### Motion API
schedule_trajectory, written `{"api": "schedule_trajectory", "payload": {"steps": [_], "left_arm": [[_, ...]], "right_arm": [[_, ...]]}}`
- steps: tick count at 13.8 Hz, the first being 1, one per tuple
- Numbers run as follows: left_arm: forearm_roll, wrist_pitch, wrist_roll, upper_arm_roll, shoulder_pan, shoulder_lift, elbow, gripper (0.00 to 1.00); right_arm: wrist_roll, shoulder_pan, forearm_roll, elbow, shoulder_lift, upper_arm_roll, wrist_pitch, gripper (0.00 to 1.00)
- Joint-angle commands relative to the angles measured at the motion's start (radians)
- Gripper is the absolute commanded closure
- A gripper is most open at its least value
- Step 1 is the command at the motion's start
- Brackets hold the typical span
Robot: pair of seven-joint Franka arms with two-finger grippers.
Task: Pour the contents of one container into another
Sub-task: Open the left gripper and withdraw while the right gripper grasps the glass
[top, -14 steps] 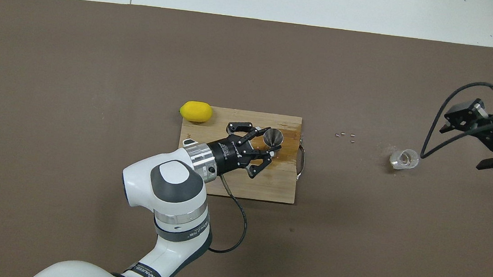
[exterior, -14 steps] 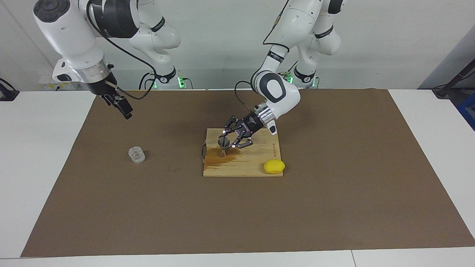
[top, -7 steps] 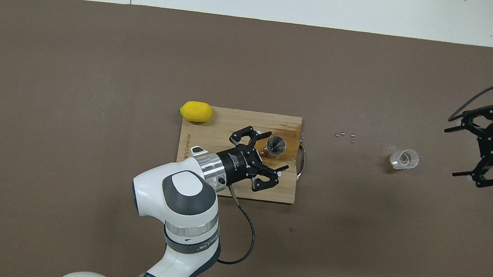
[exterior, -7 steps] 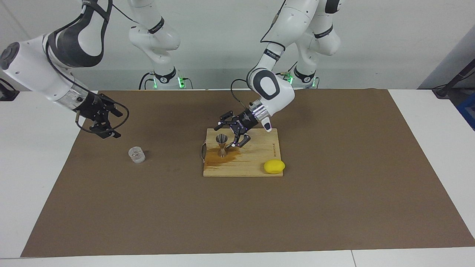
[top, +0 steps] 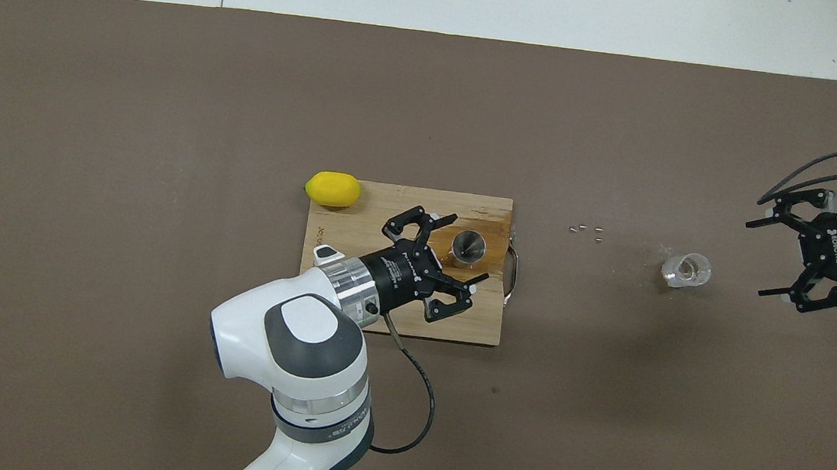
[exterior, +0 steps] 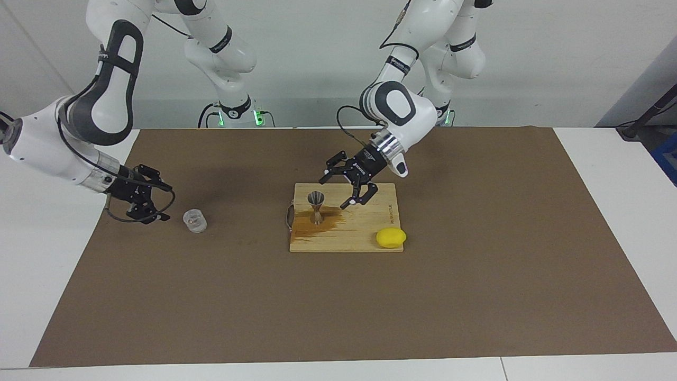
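Note:
The clear glass cup (exterior: pixel 194 220) (top: pixel 686 269) stands upright on the brown mat toward the right arm's end. My right gripper (exterior: pixel 168 203) (top: pixel 758 258) hangs low beside it, open, a short gap away, with nothing held. The silvery hourglass jigger (exterior: pixel 316 206) (top: pixel 468 245) stands upright on the wooden board (exterior: pixel 365 225) (top: pixel 359 218). My left gripper (exterior: pixel 333 194) (top: pixel 471 247) is open just above and beside the jigger, not touching it, its fingers spread to either side in the overhead view.
A yellow lemon (exterior: pixel 391 237) (top: pixel 332 189) lies at the board's corner toward the left arm's end. A brown wet stain (exterior: pixel 320 226) spreads on the board around the jigger. Small pale bits (top: pixel 586 230) lie on the mat between board and cup.
My left gripper opened, let go of the jigger and drew back a little. My right arm swung down from high above the table's end to low beside the glass cup.

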Motion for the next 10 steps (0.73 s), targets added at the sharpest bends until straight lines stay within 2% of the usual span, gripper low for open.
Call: {"api": "schedule_trajectory", "payload": {"steps": [1, 3, 5, 8, 10], "left_arm": [[0.241, 0.013, 0.001, -0.007, 0.096, -0.038, 0.021, 0.0], [0.459, 0.011, 0.001, -0.009, 0.179, -0.037, 0.057, 0.0], [0.596, 0.017, 0.004, -0.009, 0.271, -0.026, 0.078, 0.0], [0.945, 0.031, 0.001, -0.009, 0.386, -0.018, 0.098, 0.0], [1.19, 0.033, -0.004, -0.009, 0.446, 0.004, 0.136, 0.0]], "right_arm": [[-0.123, -0.044, 0.082, -0.031, 0.069, 0.011, 0.053, 0.0], [-0.206, -0.081, 0.135, -0.025, 0.135, 0.009, 0.062, 0.0], [-0.219, -0.079, 0.151, -0.036, 0.154, 0.011, 0.086, 0.0], [-0.229, -0.076, 0.221, -0.115, 0.146, 0.011, 0.14, 0.01], [-0.228, -0.069, 0.251, -0.129, 0.14, 0.011, 0.128, 0.01]]}}
